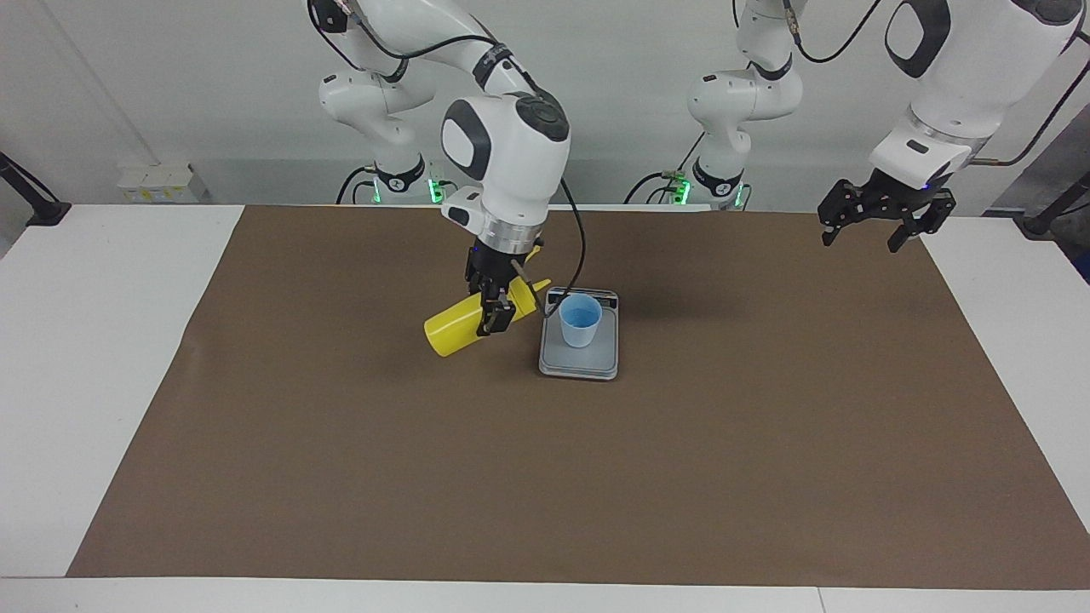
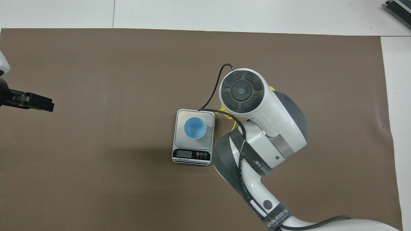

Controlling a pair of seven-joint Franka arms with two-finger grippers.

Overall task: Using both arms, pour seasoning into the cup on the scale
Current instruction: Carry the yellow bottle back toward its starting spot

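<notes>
The yellow seasoning bottle (image 1: 456,328) is held in the air, tipped almost flat, in my right gripper (image 1: 498,319), which is shut on its body. Its nozzle points at the light blue cup (image 1: 581,321) and ends just short of the cup's rim. The cup stands upright on the silver-grey scale (image 1: 579,364). In the overhead view the right arm hides the gripper and most of the bottle (image 2: 228,116); the cup (image 2: 195,128) and the scale (image 2: 209,141) show fully. My left gripper (image 1: 881,228) is open and empty, and the left arm waits raised over the mat's edge at its end of the table (image 2: 32,102).
A brown mat (image 1: 545,477) covers most of the white table (image 1: 102,340). The scale's dark display strip (image 2: 191,154) is on its edge nearer the robots. A black cable (image 1: 581,247) hangs from the right arm over the scale.
</notes>
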